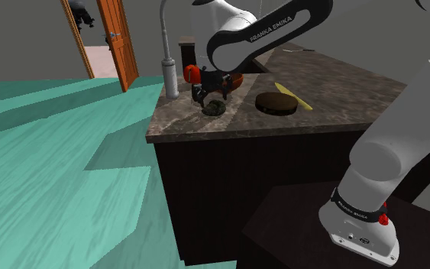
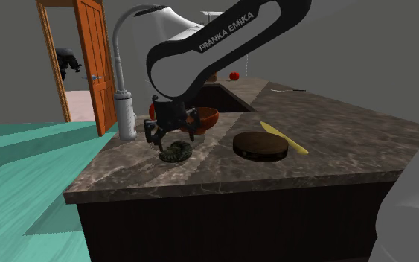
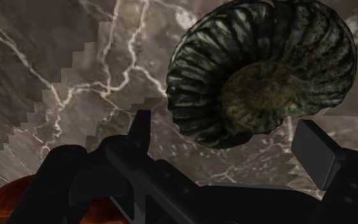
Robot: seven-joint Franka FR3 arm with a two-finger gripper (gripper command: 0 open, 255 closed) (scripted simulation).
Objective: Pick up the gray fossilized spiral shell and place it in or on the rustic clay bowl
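Dark veined marble countertop [image 1: 343, 92] over dark cabinet fronts [image 1: 228, 176]. A grey gooseneck faucet [image 1: 171, 76] stands upright at the far corner, beside the sink recess [image 2: 226, 95]. A flat dark round disc [image 1: 275, 102] lies on the counter with a thin yellow item [image 1: 302, 102] just behind it; contact cannot be told. An orange door [image 1: 118, 38] stands open beyond the teal floor [image 1: 45, 176], and a small red round object [image 2: 234, 75] sits far back.

The desk [image 1: 343, 92] is dark brown stone with pale veins, marble-like, smooth and lightly polished. The shell [image 3: 260, 70] is dark grey-green, closely ribbed, rough and matt, with a dull mottled centre. The bowl [image 2: 204, 117] is red-brown and smooth, with a faint gloss. The fingers [image 3: 317, 156] are plain black and matt. The arm [image 2: 215, 45] has a smooth white casing. The tap [image 2: 126, 112] is pale grey and matt. The door [image 1: 118, 38] is orange-brown wood with visible grain.
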